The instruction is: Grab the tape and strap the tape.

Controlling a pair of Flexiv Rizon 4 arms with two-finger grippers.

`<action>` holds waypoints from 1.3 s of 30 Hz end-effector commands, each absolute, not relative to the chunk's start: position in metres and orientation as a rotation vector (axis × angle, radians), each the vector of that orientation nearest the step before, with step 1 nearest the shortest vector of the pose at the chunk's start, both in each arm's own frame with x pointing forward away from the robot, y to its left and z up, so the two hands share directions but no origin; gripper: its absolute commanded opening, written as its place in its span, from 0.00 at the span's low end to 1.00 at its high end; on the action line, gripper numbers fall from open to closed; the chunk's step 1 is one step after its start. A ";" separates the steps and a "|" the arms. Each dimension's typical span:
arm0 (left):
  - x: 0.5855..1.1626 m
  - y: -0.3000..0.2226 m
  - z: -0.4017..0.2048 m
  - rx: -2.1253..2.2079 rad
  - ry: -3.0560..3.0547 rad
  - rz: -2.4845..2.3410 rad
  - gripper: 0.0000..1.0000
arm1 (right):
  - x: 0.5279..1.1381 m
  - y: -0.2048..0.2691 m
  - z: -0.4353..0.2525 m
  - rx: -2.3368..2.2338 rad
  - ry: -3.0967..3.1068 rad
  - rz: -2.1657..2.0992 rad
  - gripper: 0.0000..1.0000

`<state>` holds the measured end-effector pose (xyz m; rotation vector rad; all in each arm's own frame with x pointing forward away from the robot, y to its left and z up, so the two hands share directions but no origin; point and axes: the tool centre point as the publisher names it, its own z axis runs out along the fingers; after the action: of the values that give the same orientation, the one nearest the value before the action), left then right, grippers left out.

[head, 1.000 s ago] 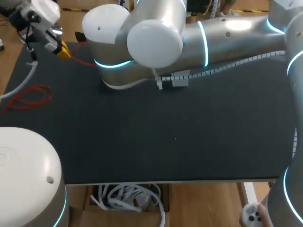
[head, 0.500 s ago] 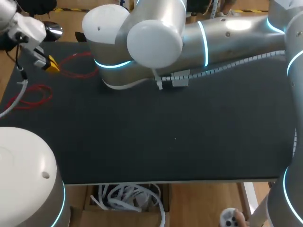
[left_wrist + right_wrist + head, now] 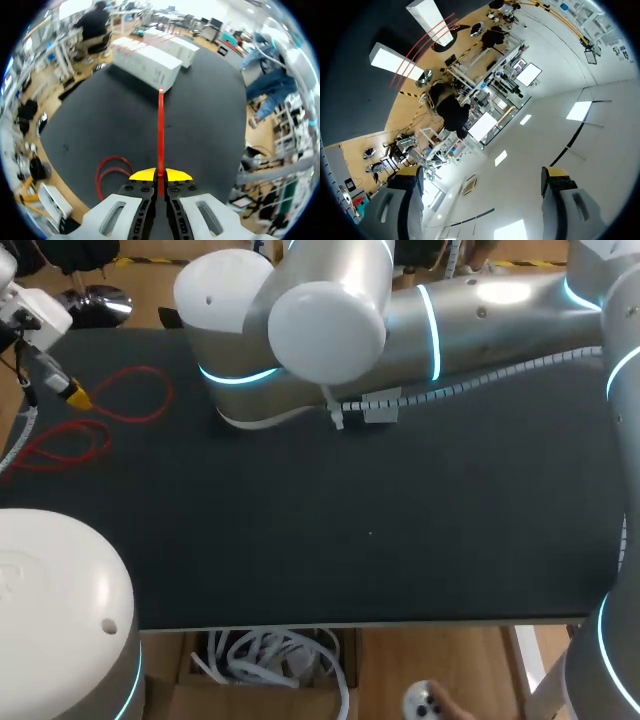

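Left gripper (image 3: pixel 160 175): located at the far left corner of the table; the two yellow-tipped fingers are clenched on the tape, which is pinched between the tips.
Thin red tape strand (image 3: pixel 160 125): gripped at one point by the left gripper. In the left wrist view it sticks out in a straight line ahead of the fingers and ends short of the nearer white box. The rest is laid in loops on the table at the far left, one loop just right of the left gripper and another nearer, at the left edge.
Black matte table (image 3: pixel 400 520): the tape loops are carried on its far left part.
Two white rectangular boxes (image 3: pixel 145 62): set on the far part of the table, side by side. In the right wrist view, red strands are seen laid across both.
Right gripper (image 3: pixel 482 172): the fingers are released and spread wide; it is aimed away from the table.
Right arm (image 3: pixel 330 330): silver and white; brought in from the right and extended along the far side of the table, past the middle.
Left arm (image 3: pixel 60 580): its white domed joint is seen at the near left.
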<state>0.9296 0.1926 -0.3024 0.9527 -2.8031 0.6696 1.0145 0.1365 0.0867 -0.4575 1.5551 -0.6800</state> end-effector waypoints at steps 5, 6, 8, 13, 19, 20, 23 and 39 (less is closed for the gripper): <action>0.930 0.237 -0.314 1.100 -2.584 0.547 0.00 | 1.014 0.137 0.088 -0.461 1.560 -0.682 1.00; 0.929 0.241 -0.315 1.100 -2.585 0.547 0.00 | 1.014 0.137 0.088 -0.461 1.560 -0.682 1.00; 0.929 0.248 -0.316 1.103 -2.579 0.544 0.00 | 1.014 0.137 0.088 -0.461 1.560 -0.682 1.00; 0.931 0.256 -0.317 1.111 -2.583 0.561 0.00 | 1.014 0.137 0.088 -0.461 1.560 -0.682 1.00; 0.932 0.256 -0.319 1.105 -2.577 0.592 0.37 | 1.014 0.137 0.088 -0.461 1.560 -0.682 1.00; 0.931 0.255 -0.320 1.106 -2.574 0.593 0.44 | 1.014 0.137 0.088 -0.461 1.560 -0.682 1.00; 0.930 0.252 -0.323 1.089 -2.557 0.599 0.65 | 1.014 0.137 0.088 -0.461 1.560 -0.682 1.00; 0.910 0.184 -0.260 1.121 -2.745 0.626 1.00 | 1.014 0.137 0.088 -0.461 1.560 -0.682 1.00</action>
<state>0.9374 0.2154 -0.2884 1.0577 -2.6227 0.6727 1.0145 0.1367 0.0868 -0.4575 1.5550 -0.6801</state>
